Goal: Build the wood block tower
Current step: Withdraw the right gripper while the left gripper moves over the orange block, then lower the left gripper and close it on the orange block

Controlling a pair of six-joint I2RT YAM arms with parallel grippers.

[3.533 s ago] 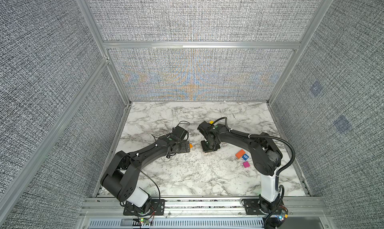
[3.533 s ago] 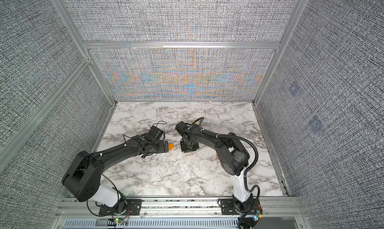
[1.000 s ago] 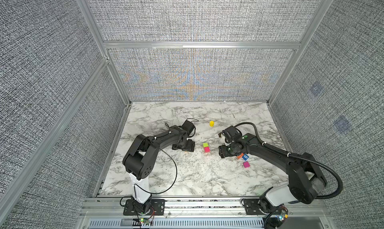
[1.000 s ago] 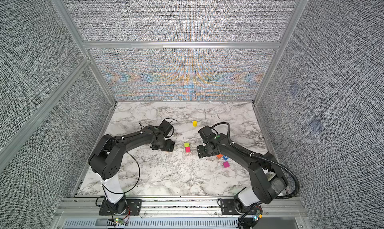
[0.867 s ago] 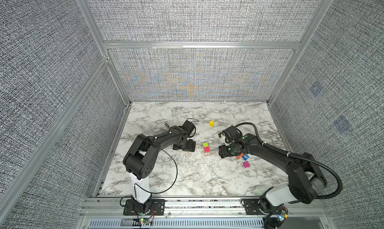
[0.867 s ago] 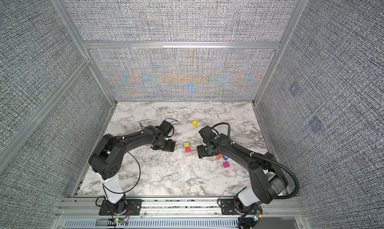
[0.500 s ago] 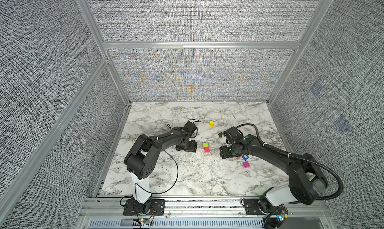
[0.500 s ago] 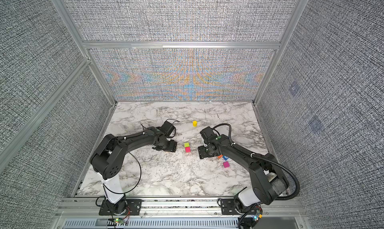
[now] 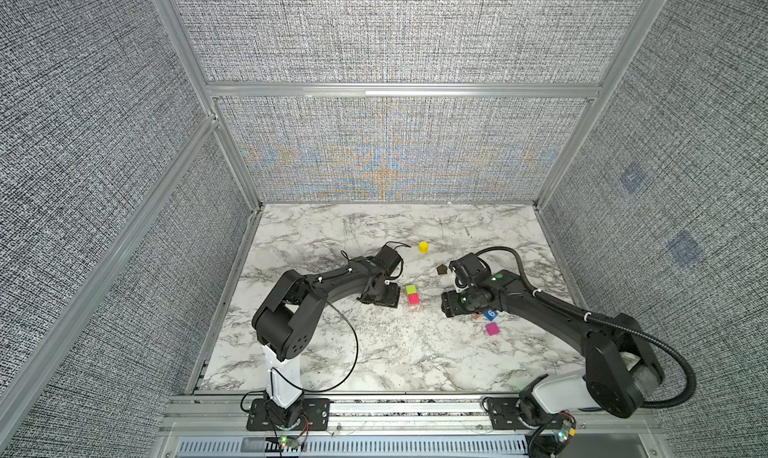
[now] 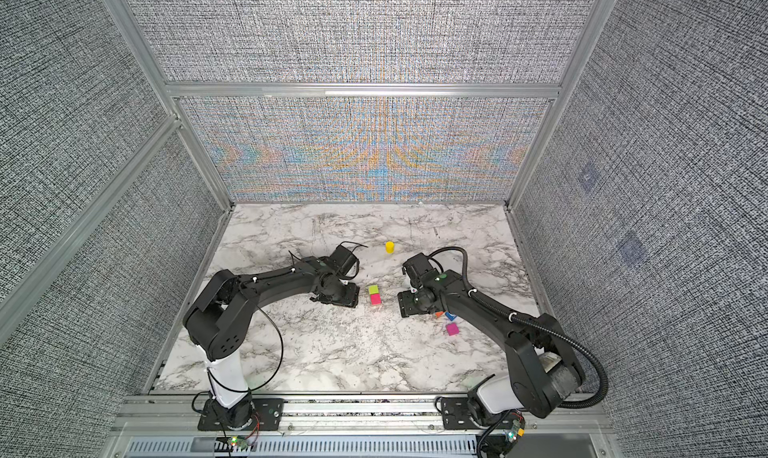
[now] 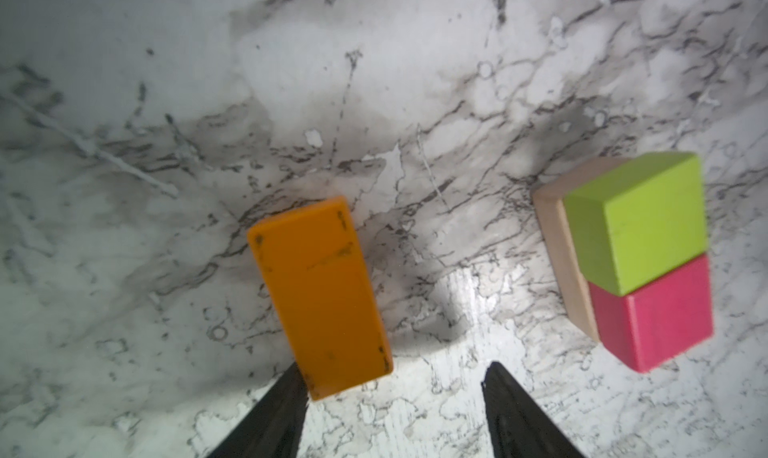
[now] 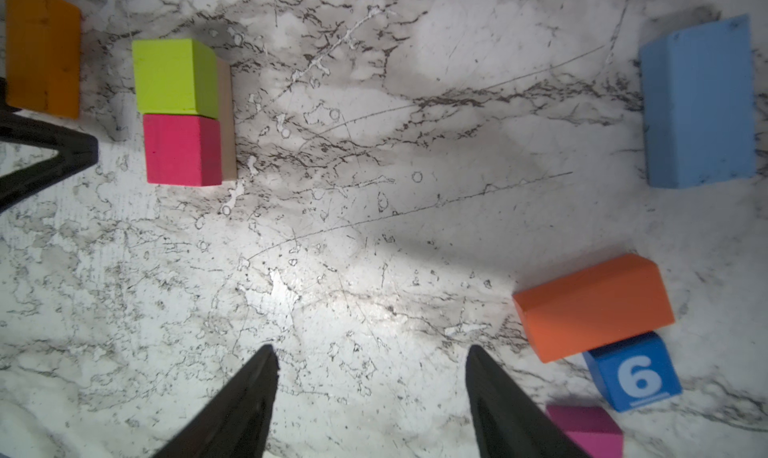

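Marbled counter (image 9: 374, 352) floors a grey-walled cell. Left pincer (image 11: 395, 372) hangs low, its jaws well apart and nothing gripped. Right pincer (image 12: 370, 352) likewise gapes over bare marble.

Orange brick (image 11: 320, 293) lies flat just ahead of the left pincer, off-centre. Its near end sits at one fingertip (image 11: 282, 406), perhaps touching, and most of the gap beside it is empty. Its long axis runs roughly along the pincer's reach, a little skewed, so I judge the jaws must shift sideways over it, then close across its short width. Left arm is much the nearer.

Green cube (image 11: 636, 223) and pink cube (image 11: 652, 310) sit side by side on a tan brick (image 11: 557, 243), beside the orange brick and between the two pincers, probably the tower's base.
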